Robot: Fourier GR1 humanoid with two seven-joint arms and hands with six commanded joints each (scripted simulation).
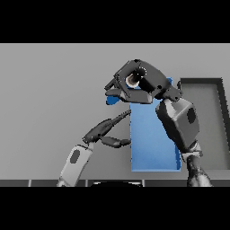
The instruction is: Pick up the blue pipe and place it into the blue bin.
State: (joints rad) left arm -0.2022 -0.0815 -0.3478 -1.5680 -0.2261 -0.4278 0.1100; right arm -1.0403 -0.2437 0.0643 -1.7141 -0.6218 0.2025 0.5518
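Observation:
My right hand (143, 84) hovers over the far left corner of the blue bin (155, 150), fingers curled round the blue pipe (110, 99). Only a small blue end of the pipe and its pale other end show, the blue end sticking out to the left of the fingers just outside the bin's left wall; the hand hides the rest. My left hand (104, 129) is open beside the bin's left wall, with straight fingers pointing toward it and the thumb close to the wall.
A dark grey bin (207, 85) stands directly right of the blue bin. My right forearm (179, 121) crosses above the blue bin's right side. Bare grey table (49, 99) stretches to the left.

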